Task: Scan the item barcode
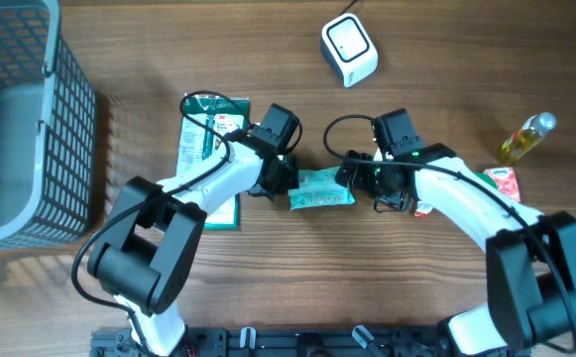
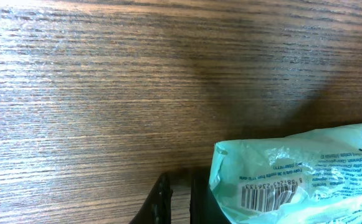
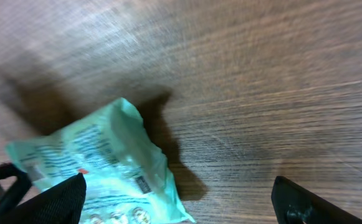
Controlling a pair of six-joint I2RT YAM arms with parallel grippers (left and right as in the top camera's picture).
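While the left fingers (image 2: 161,202) are closed together, seemingly pinching one end of the teal packet (image 1: 322,188), the right fingers (image 3: 56,202) stand wide apart at its other end and grip nothing. The packet hangs between the two pairs of fingers. Its shadow on the counter (image 1: 268,59) in the right wrist view suggests it is lifted a little. How firmly the left fingers have it cannot be told, since the pinch itself falls below the edge of the left wrist view.

The barcode (image 2: 271,191) shows on the packet just beside the left fingers, its printed face turned up toward that wrist. The scanner (image 1: 349,50) sits well beyond both pairs of fingers, at the far side of the counter, with nothing presented to it.

Judged from this, the pick-up is done and the packet looks to be in the left arm's charge, but the scan is not yet made. The barcode has to be carried to the scanner and turned to face its window. A green packet (image 1: 203,149) lies behind the left fingers, under that arm, and a bottle (image 1: 525,137) stands well off to the outer side of the right fingers.
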